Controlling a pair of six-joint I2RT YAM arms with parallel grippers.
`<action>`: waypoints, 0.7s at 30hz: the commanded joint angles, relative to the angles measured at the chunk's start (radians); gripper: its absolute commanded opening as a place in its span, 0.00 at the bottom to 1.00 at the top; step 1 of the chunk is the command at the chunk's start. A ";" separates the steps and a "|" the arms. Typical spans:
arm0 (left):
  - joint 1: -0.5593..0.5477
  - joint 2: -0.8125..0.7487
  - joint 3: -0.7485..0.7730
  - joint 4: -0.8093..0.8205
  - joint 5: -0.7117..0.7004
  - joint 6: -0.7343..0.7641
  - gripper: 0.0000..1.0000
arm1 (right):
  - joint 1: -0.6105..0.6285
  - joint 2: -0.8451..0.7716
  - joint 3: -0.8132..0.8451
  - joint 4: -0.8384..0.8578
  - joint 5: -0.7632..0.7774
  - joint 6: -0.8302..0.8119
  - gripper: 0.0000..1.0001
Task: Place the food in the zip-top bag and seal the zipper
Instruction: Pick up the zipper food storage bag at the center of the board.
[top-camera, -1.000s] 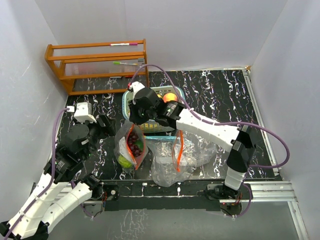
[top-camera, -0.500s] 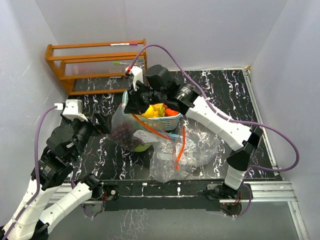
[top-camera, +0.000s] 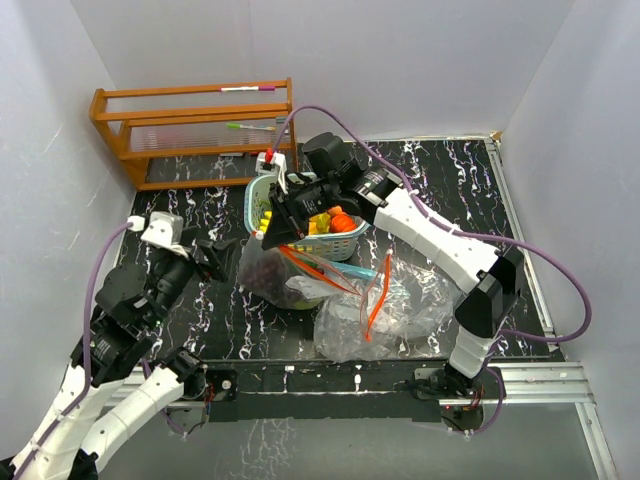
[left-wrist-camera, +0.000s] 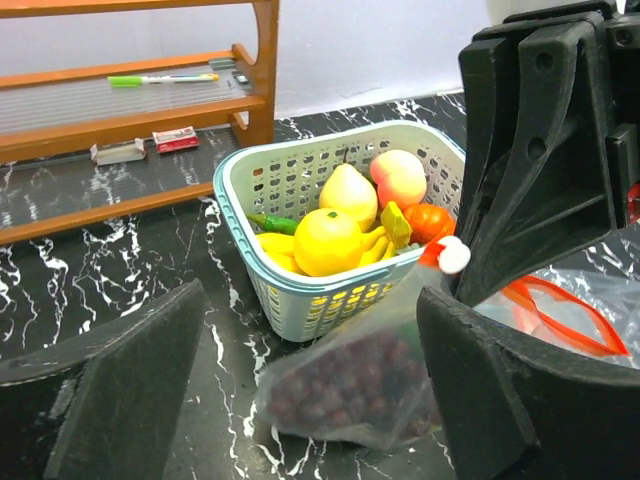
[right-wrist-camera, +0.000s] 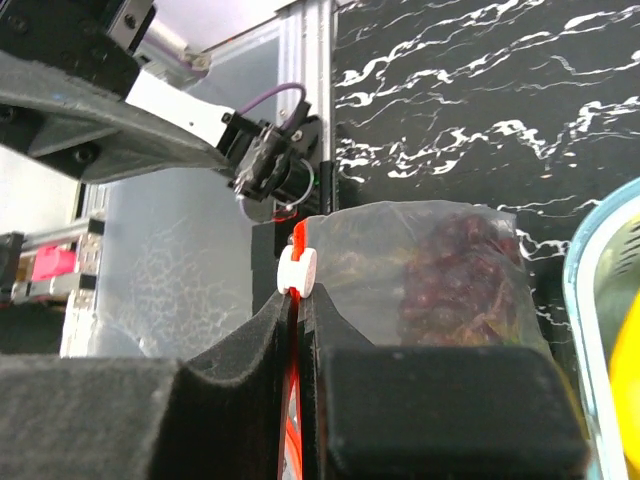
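Note:
My right gripper (top-camera: 283, 222) is shut on the red zipper strip of a clear zip-top bag (top-camera: 272, 268) and holds it up beside the basket. In the right wrist view the jaws (right-wrist-camera: 303, 320) pinch the strip just below the white slider (right-wrist-camera: 297, 270). Purple grapes (left-wrist-camera: 345, 385) fill the bag's bottom, which hangs near the table. My left gripper (top-camera: 222, 255) is open, and in its wrist view the bag sits between its spread fingers (left-wrist-camera: 110, 390). A pale blue basket (left-wrist-camera: 240, 215) holds a lemon (left-wrist-camera: 325, 240), a peach (left-wrist-camera: 400, 175), bananas and a small orange pumpkin.
A second clear bag (top-camera: 390, 305) with an orange zipper lies crumpled at the front middle. A wooden rack (top-camera: 195, 125) with pens stands at the back left. White walls enclose the black marbled table (top-camera: 450, 190).
My right gripper has lifted the bag off the table and swung it back toward the basket. The bag's top has closed flat. The second bag has shifted slightly right.

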 joint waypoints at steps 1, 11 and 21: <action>-0.001 0.026 -0.010 0.100 0.110 0.047 0.79 | 0.005 -0.094 -0.009 0.119 -0.168 -0.057 0.08; -0.002 0.016 0.003 0.093 0.527 0.217 0.67 | 0.005 -0.106 0.042 0.017 -0.166 -0.154 0.08; -0.002 0.045 0.008 0.082 0.624 0.233 0.33 | 0.005 -0.118 0.075 -0.052 -0.182 -0.219 0.08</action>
